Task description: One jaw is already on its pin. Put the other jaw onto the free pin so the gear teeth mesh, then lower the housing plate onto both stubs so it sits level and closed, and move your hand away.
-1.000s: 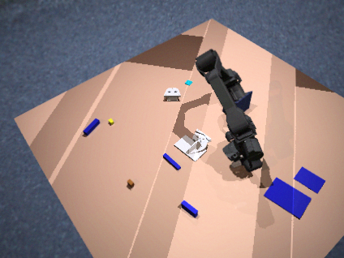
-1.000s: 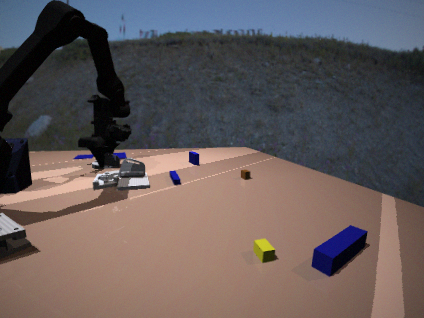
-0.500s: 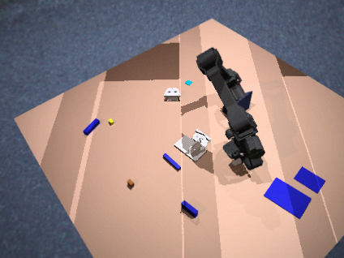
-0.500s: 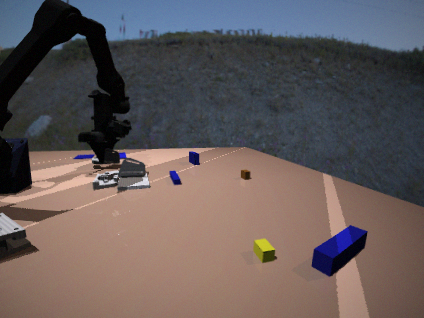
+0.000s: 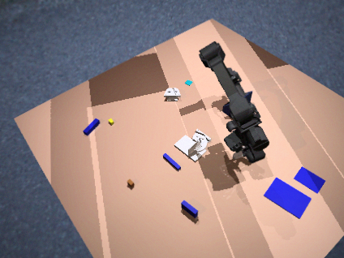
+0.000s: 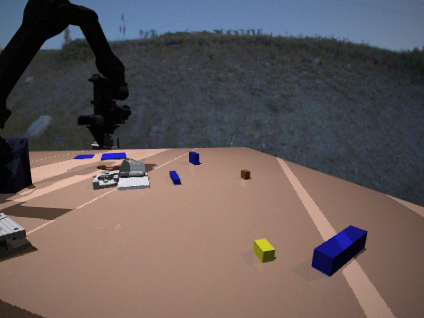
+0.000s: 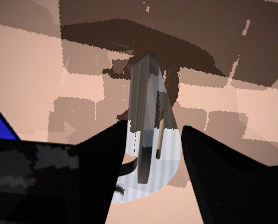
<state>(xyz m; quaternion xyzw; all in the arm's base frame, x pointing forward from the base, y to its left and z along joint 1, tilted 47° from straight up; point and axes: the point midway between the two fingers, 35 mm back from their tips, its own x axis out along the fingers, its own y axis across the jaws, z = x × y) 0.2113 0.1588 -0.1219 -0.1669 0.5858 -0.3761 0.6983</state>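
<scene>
My gripper point(image 6: 106, 142) point(image 7: 154, 129) is shut on the free jaw point(image 7: 172, 150), a pale striped piece with a grey upright ridge. It holds the jaw above the table, right of the white base in the top view. The white base point(image 5: 183, 143) point(image 6: 134, 184) lies flat on the table. The other jaw point(image 5: 195, 147) point(image 6: 132, 168) is on it, its grey raised part standing up. The free pin is too small to make out. The white housing plate point(image 5: 172, 92) point(image 6: 10, 229) stands apart from the base, nearer the back in the top view.
Blue blocks point(image 5: 91, 126) point(image 5: 171, 161) point(image 5: 189, 208), a yellow block point(image 5: 110, 122) point(image 6: 264, 250) and an orange-brown block point(image 5: 130, 183) point(image 6: 245, 174) are scattered around. A cyan tile point(image 5: 188, 83) is near the housing plate. Two flat blue rectangles point(image 5: 287, 197) point(image 5: 309, 179) lie at the right.
</scene>
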